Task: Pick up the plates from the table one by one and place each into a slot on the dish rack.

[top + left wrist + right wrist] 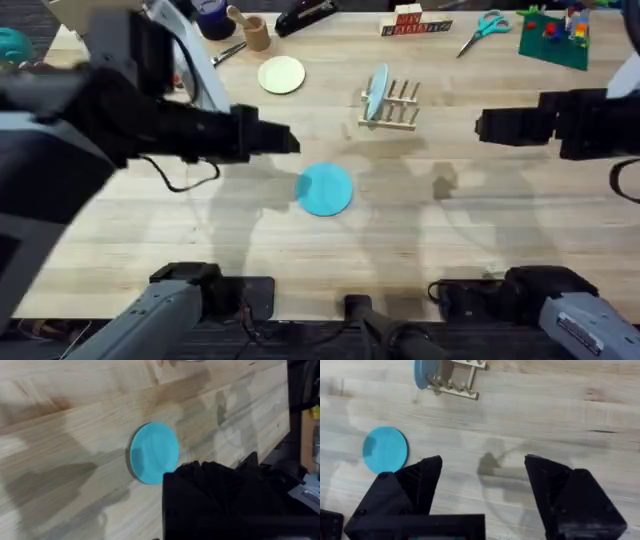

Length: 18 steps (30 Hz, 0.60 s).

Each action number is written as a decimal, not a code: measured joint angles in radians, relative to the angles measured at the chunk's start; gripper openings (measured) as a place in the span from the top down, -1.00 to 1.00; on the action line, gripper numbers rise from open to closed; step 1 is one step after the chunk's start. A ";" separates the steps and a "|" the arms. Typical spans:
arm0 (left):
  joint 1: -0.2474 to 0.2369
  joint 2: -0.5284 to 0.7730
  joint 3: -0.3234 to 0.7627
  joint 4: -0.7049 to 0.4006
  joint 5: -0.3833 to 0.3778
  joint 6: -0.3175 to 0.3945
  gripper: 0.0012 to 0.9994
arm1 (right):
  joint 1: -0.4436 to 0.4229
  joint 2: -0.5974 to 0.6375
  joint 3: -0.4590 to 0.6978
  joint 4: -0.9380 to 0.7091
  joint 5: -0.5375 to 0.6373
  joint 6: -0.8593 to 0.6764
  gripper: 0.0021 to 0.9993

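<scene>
Right claw [482,490] spread above table [500,240], sky-blue plate [325,189] flat

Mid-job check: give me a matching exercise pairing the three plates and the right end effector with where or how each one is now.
Things:
1. sky blue plate
2. cream plate
3. pale blue plate
4. right end effector

States:
A. standing on edge in the dish rack
B. open, above bare table
C. lying flat at the table's middle
D. lying flat at the far side, left of the rack

Pairs: 1-C, 2-D, 3-A, 4-B
</scene>
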<state>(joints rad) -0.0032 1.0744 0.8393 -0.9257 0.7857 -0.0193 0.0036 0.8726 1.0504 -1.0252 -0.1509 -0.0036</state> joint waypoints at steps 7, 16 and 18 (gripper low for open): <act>0.000 0.001 -0.155 0.113 0.054 -0.007 0.92 | 0.000 0.000 0.000 0.000 0.000 0.000 -0.99; 0.000 0.118 -0.248 0.232 0.077 -0.008 0.92 | 0.000 0.000 0.000 0.000 0.000 0.000 -0.99; 0.000 0.164 -0.250 0.260 0.080 -0.008 0.92 | 0.000 0.000 0.000 0.000 0.000 0.000 -0.99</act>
<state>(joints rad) -0.0032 1.2384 0.5891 -0.6660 0.8660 -0.0268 0.0036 0.8726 1.0504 -1.0252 -0.1509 -0.0036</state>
